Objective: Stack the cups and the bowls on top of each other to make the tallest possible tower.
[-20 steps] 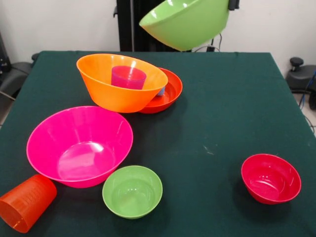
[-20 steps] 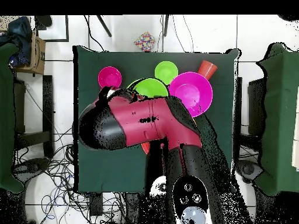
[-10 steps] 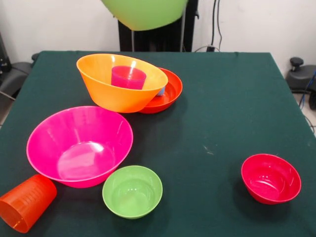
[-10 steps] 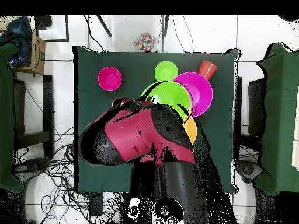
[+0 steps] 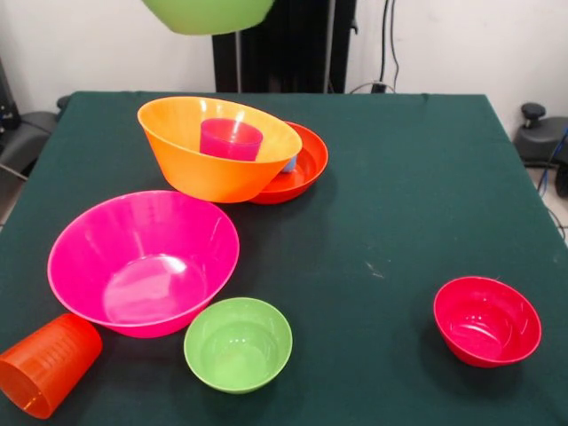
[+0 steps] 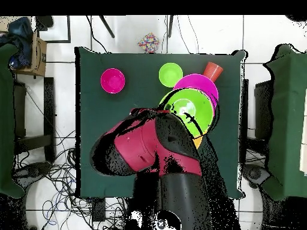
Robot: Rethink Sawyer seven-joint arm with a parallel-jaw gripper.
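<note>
While six bowls show, only two cups are clear: purple cup point(image 5: 231, 138) inside the tower point(image 5: 232, 151), orange cup point(image 5: 46, 364) cropped. Medium green bowl point(image 5: 209, 14) hangs overhead; gripper grip indiscernible.

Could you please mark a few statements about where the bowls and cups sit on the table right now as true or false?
1. A purple cup stands inside the large orange bowl. True.
2. The orange cup stands upright. False: it lies on its side by the large pink bowl.
3. The medium green bowl rests on the table. False: it is held high above it.
4. The small crimson bowl sits alone, apart from the others. True.
5. The small green bowl is nested in the pink bowl. False: it sits beside it.
</note>
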